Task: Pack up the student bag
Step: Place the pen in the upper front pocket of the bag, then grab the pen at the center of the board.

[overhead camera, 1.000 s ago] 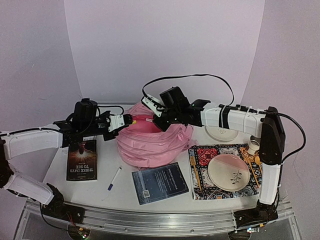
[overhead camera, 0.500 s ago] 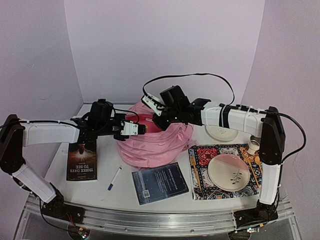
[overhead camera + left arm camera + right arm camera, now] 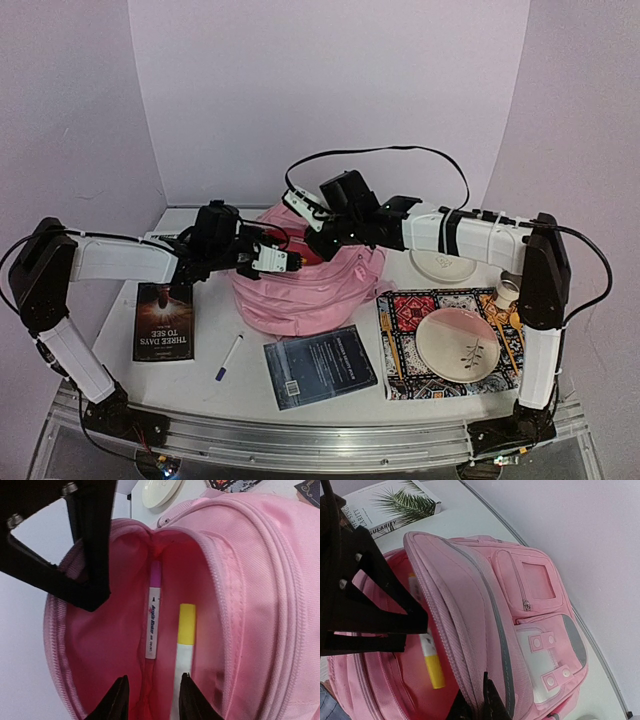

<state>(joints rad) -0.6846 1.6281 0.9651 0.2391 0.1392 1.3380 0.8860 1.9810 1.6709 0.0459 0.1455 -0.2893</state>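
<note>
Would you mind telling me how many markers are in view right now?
3. A purple-capped marker and a yellow-capped marker lie inside the open backpack; a third marker lies on the table before it. More may hide inside.

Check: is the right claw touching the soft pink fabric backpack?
Touching. Right wrist view: the right claw, shut, pinches the raised opening edge of the backpack between its fingers.

Wearing white shells along left arm (image 3: 110, 262) and right arm (image 3: 470, 238); showing black joints and black wrist blocks. Trailing thin black cable (image 3: 380, 152) in a loop above right arm. Ending in matte black angular fingers (image 3: 119, 702). Bearing small silver screws (image 3: 13, 520) set into the black. Standing on black bases (image 3: 508, 436).
</note>
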